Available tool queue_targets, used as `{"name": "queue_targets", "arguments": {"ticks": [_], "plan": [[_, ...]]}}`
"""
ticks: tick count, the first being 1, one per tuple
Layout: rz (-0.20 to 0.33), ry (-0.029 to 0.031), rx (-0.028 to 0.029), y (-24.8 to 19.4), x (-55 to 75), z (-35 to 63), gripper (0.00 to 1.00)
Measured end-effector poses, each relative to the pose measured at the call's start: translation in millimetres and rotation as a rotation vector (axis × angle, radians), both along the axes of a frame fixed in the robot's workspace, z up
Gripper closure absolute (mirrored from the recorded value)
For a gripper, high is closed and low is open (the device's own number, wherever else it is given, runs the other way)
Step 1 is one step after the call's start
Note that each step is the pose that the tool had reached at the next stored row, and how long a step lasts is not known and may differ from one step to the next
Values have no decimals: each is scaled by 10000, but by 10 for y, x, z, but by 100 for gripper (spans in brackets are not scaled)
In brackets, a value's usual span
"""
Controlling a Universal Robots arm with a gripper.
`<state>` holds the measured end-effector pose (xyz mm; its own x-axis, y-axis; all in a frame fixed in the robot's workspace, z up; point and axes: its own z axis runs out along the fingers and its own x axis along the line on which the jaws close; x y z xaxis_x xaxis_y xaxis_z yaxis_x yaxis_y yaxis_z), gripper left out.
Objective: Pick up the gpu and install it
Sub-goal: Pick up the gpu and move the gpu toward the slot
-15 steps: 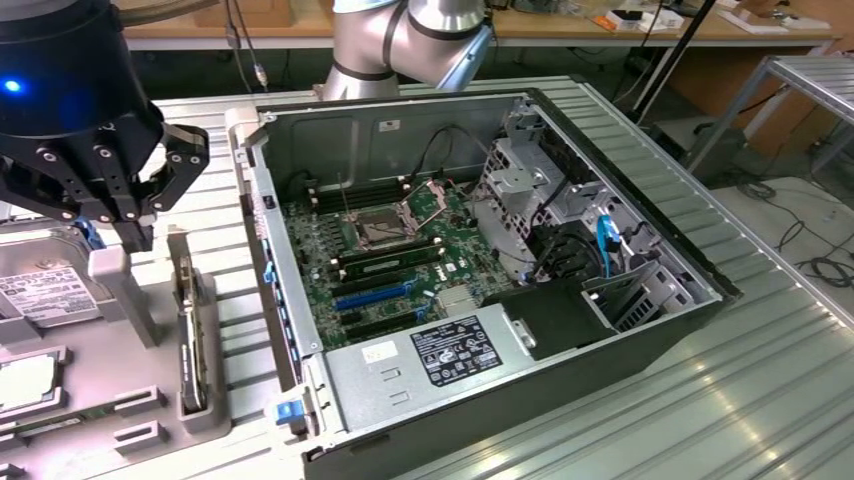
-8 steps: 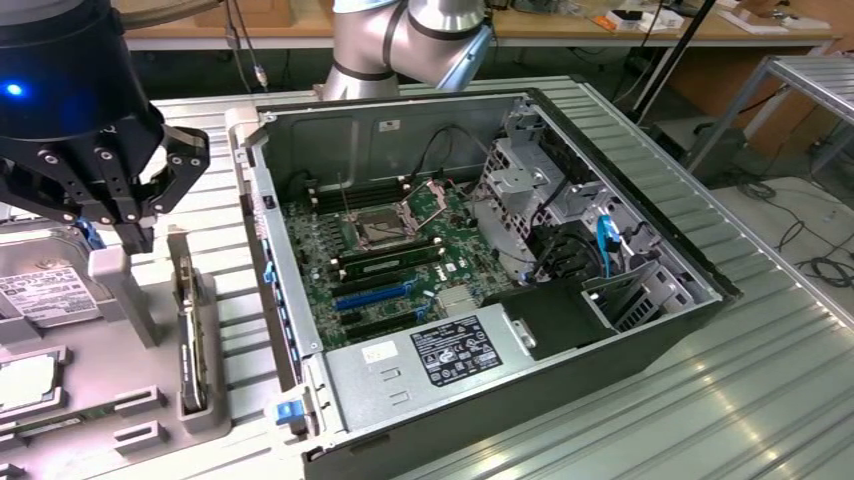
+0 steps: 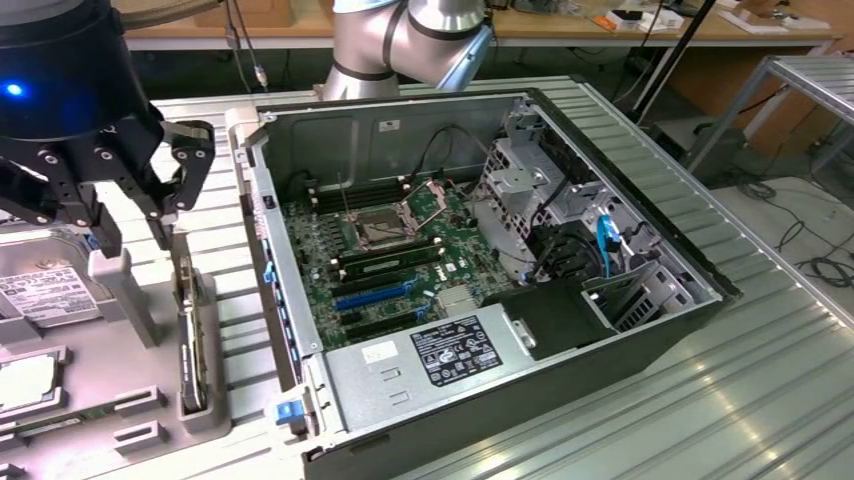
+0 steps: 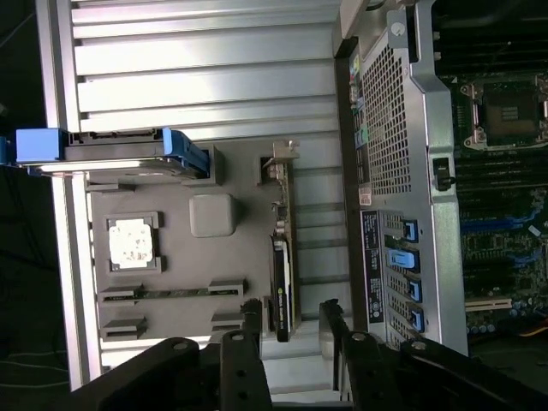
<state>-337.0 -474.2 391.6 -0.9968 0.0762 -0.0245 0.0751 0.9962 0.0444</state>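
We are looking at a big ribbed metal table (image 3: 761, 400) that is holding everything. An open computer case (image 3: 400, 130) is lying on its side on the table, and its green board (image 3: 387, 250) is facing up. The robot arm (image 3: 400, 40) is standing behind the case. A grey tray (image 3: 140, 310) is sitting on the table just beside the case, on the exterior view's left. The gripper (image 3: 134, 240) is hanging over this tray and pointing down. It is a bit less than half open and is pinching nothing. The gpu (image 3: 194, 340) is standing on its thin edge in a slot of the tray, on the side near the case. In the wrist view we are seeing the two black fingers (image 4: 251, 317), one on each side of the gpu's end, with a gap on both sides, so they are not touching it. A hard drive (image 3: 47, 295) with a white label is lying in the tray. A small silver chip (image 4: 133, 241) is sitting in a square pocket of the tray.
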Motion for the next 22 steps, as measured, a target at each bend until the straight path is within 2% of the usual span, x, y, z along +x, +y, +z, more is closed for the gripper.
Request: {"name": "queue_targets", "arguments": {"ticks": [2, 7, 22], "plan": [[0, 0, 0, 0, 0, 0, 52], [0, 1, 0, 0, 0, -1, 52], [0, 1, 0, 0, 0, -163, 52]]}}
